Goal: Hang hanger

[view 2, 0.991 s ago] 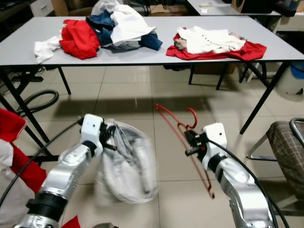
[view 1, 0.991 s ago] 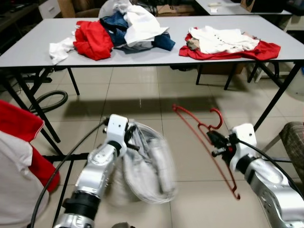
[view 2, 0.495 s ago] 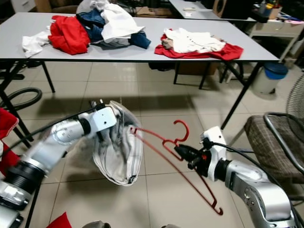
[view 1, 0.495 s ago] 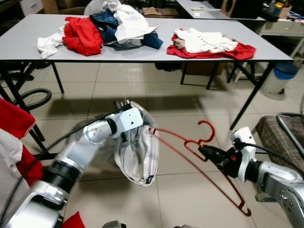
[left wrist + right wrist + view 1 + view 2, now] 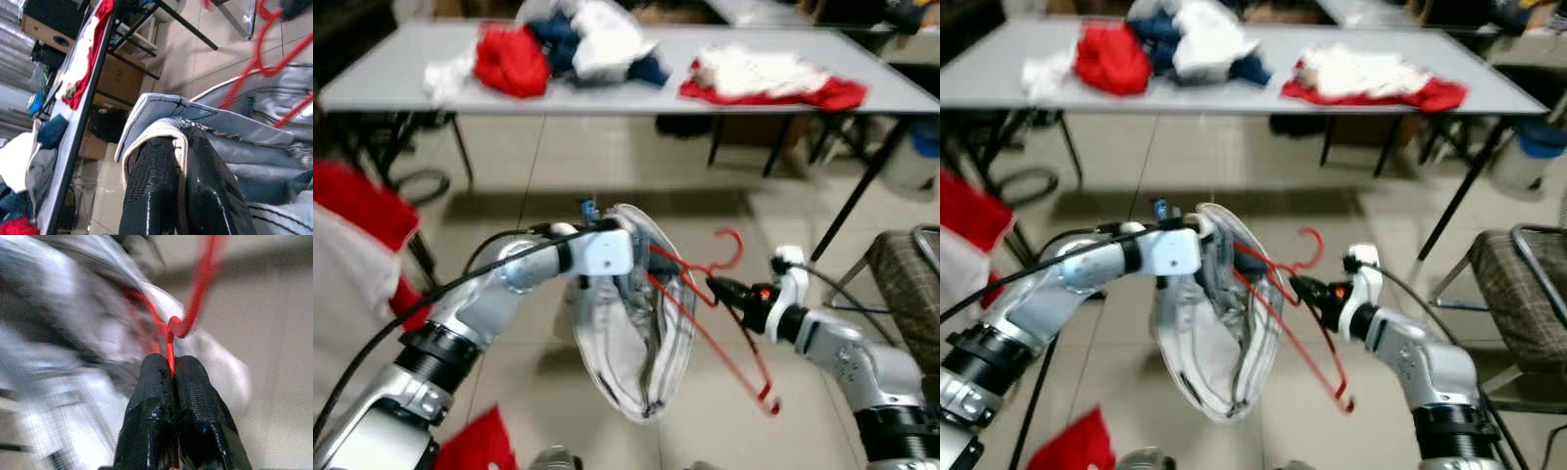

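Head views: left hand [image 5: 607,262] clamps pale grey garment [image 5: 641,343] mid-air over tiled floor [image 5: 607,166]; red wire hanger [image 5: 705,304] pokes into it. Left wrist view: fingers [image 5: 161,196] pinch garment's hem. Right wrist view: right hand [image 5: 172,367] grips hanger's neck.

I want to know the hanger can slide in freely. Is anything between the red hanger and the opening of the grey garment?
Nothing visible blocks it. The right gripper is shut on the red hanger, whose near arm already reaches into the open waist of the grey garment, which the left gripper pinches by its edge.
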